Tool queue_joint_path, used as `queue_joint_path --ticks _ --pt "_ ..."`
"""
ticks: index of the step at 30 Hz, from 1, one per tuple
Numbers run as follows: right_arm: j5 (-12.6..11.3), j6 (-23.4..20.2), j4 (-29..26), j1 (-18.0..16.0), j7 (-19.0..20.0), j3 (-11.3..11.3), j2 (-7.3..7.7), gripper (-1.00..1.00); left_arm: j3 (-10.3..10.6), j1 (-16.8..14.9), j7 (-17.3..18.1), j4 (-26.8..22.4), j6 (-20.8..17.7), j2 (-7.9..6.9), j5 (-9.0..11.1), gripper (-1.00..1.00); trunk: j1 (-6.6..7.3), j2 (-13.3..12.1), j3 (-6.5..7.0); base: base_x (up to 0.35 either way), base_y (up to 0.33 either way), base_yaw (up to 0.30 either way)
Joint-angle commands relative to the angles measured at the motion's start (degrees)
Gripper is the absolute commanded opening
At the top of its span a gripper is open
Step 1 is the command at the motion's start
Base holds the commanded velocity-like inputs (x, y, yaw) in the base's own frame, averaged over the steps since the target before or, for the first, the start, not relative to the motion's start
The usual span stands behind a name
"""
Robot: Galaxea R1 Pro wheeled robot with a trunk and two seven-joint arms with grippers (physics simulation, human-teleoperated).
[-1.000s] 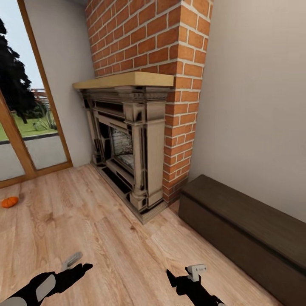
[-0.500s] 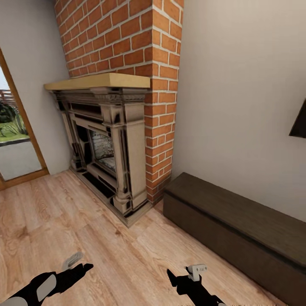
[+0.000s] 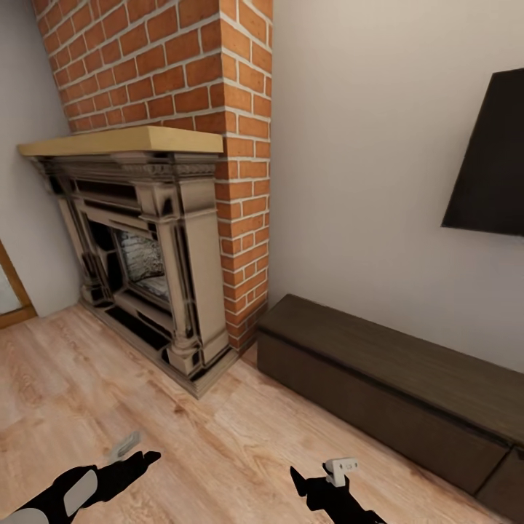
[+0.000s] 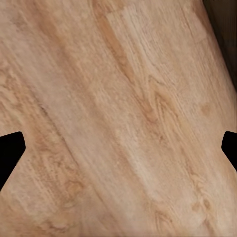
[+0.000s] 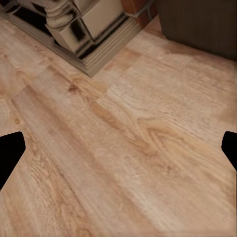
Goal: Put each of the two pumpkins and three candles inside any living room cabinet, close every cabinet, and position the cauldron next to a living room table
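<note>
Your long low dark-brown wood-grain cabinet sits closed against the wall, just beside the red brick fireplace. Your left gripper and right gripper hang spread and empty above the light wood-plank floor.

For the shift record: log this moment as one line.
phase: in transit | left end effector: open, empty | right end effector: open, empty | ahead: cabinet shut, beside fireplace | floor: bare wood
</note>
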State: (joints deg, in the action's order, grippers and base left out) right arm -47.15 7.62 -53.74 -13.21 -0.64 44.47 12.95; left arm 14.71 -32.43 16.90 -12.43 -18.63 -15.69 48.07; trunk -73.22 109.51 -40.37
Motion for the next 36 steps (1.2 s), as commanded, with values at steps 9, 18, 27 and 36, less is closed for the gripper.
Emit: queue_joint_path --ticks 9,18,27,36 --pt "-1.66 0.30 0.04 -0.09 -0.24 0.05 0.15 1.00 0.37 -0.01 0.03 -0.05 0.91 -0.02 0.46 1.00 0.01 0.03 0.16 0.107 0.210 -0.287" --pt "-5.81 0.29 0.11 -0.07 -0.22 -0.07 0.21 1.00 0.35 -0.01 0.11 -0.05 1.01 -0.01 0.43 1.00 0.01 0.03 0.38 0.157 0.138 -0.288" --pt "-6.20 0.29 0.17 -0.10 -0.24 -0.08 0.26 1.00 0.40 -0.01 0.15 -0.05 0.97 0.04 0.36 1.00 0.01 0.03 0.59 0.017 0.004 -0.288" --pt "-6.28 0.29 0.21 -0.10 -0.24 -1.62 0.45 1.00 0.40 -0.01 0.15 -0.05 1.02 0.05 0.36 1.00 0.01 0.03 0.80 0.138 0.033 -0.288"
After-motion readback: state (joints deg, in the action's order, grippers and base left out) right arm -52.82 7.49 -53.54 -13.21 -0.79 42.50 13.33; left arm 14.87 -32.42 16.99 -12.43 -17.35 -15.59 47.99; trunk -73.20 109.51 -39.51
